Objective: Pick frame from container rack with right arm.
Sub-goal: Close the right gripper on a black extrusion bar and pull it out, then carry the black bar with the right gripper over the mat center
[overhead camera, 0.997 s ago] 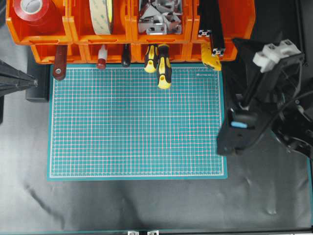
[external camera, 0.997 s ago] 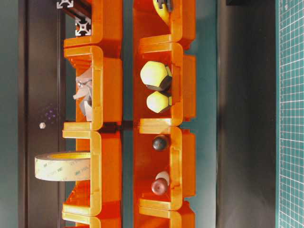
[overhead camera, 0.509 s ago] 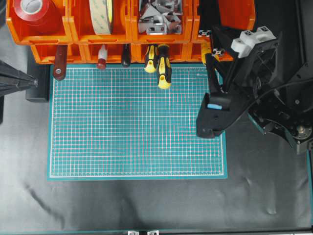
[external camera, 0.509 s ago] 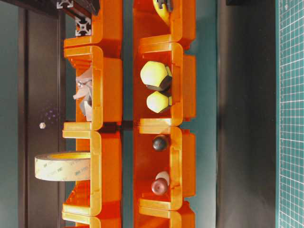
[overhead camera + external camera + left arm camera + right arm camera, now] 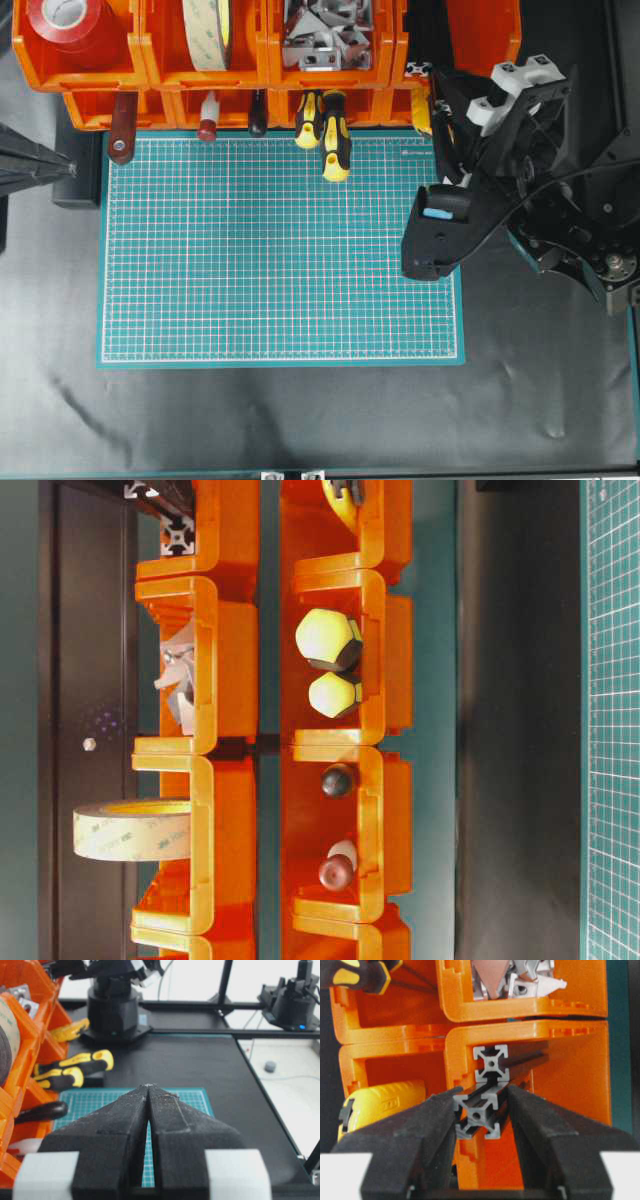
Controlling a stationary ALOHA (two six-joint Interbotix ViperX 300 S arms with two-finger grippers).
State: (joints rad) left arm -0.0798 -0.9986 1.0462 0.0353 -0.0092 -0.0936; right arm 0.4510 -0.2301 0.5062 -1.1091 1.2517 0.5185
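- The right gripper [image 5: 480, 1110] is pinching the frame [image 5: 479, 1116]: one black finger [image 5: 427, 1125] presses each side of the bar's cross-shaped end, in the right wrist view.
- That frame lies in the far-right upper bin of the container rack [image 5: 200, 70], its end face toward the gripper and its long axis running straight back into the bin, away from the mat.
- Two frames are in that bin; the second frame [image 5: 491, 1063] sits just above the held one, touching it and pointing the same way.
- From overhead the right arm [image 5: 500, 180] reaches across the corner of the green mat [image 5: 270, 260] to the bin.
- Two yellow-and-black screwdrivers [image 5: 328, 128] poke out of the lower tier, handles over the mat's edge.
- One red tape roll [image 5: 75, 25] and one tan tape roll [image 5: 208, 30] stand in the upper bins.
- The left gripper [image 5: 148, 1091] hovers apart from the rack, its fingers pressed together with nothing between them.
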